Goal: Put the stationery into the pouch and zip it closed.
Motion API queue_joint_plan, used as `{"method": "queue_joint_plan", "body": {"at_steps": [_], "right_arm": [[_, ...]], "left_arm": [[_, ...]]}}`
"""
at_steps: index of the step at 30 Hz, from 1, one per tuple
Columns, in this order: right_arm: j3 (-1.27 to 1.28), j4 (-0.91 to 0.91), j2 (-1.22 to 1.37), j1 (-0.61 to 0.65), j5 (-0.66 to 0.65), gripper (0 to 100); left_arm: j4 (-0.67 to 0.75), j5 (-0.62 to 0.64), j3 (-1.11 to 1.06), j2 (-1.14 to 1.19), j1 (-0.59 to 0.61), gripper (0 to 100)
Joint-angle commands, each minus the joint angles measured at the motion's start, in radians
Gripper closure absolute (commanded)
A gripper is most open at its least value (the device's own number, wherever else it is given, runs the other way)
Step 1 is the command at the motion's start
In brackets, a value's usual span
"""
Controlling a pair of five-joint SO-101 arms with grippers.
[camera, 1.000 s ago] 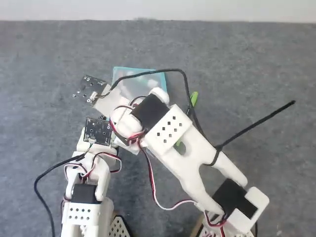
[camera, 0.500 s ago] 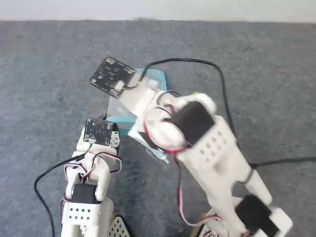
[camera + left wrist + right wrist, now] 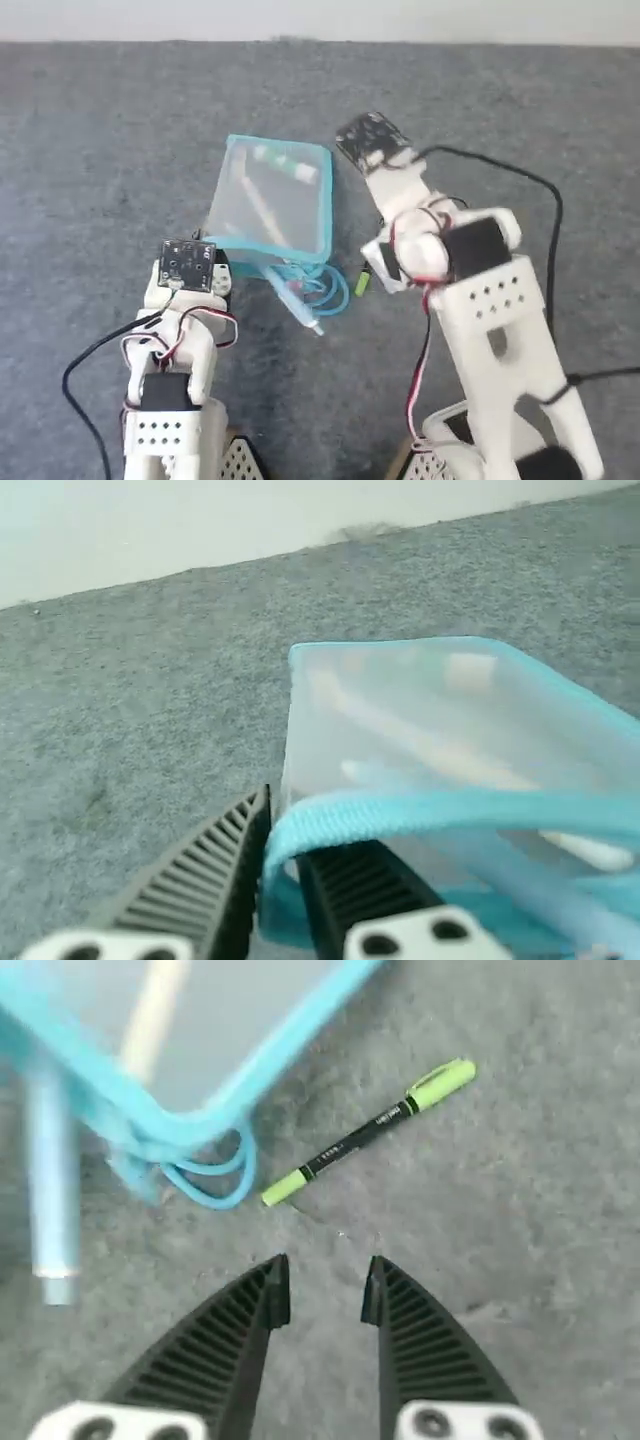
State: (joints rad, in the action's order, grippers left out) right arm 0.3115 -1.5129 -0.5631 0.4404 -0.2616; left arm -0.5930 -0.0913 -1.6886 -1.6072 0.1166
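Grey desk (image 3: pixel 100 150) is bare along the far edge and at both side edges. The pouch (image 3: pixel 270 205) lies mid-desk, with its mouth toward the near edge. The left hand (image 3: pixel 280 830) is clamped on the pouch's teal rim. Inside are a few pale stick-shaped items, too blurred to name. A blue pen (image 3: pixel 50 1190) pokes out by the loop strap (image 3: pixel 215 1175). The right hand (image 3: pixel 325 1290) has its fingers apart and holds nothing. It sits over bare desk near the green pen (image 3: pixel 365 1135), which lies just beside the pouch.

Nothing is legible; the pale marking on the pen (image 3: pixel 368 1132) is too small to read
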Motion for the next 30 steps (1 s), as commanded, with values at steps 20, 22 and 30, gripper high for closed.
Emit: {"method": "queue_joint_plan", "body": {"at_steps": [20,22,30], "right_arm": [[0.216,0.108,-0.156,0.381,0.035,88.2],[0.236,0.130,-0.145,0.437,0.035,88.2],[0.288,0.234,-0.085,0.504,0.037,88.1]], "left_arm": [[0.049,-0.008,0.035,-0.017,-0.020,99],[0.049,-0.008,0.035,-0.017,-0.020,99],[0.049,-0.009,0.035,-0.017,-0.020,99]]}}
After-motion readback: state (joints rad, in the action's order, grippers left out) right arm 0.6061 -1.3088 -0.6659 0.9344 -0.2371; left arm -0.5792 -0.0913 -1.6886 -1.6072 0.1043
